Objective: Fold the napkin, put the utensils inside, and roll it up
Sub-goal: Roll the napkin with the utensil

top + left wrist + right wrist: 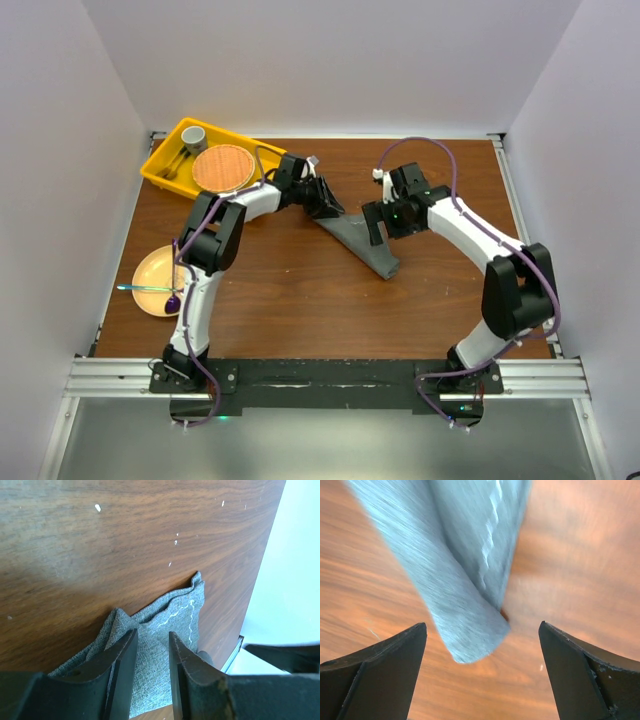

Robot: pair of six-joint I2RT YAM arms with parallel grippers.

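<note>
Two grippers work the grey-green napkin (362, 240) at mid table (300, 295): I see L gripper (152, 636) pinching its far-left end, R gripper (482, 630) wide apart, straddling the rolled near end w/o touching.

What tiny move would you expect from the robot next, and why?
Probably the right claw moves left along the napkin toward its far end. Its jaws hang wide open on either side of the bunched near end, while the left claw seems to pinch the far end. Then both could spread it.
</note>
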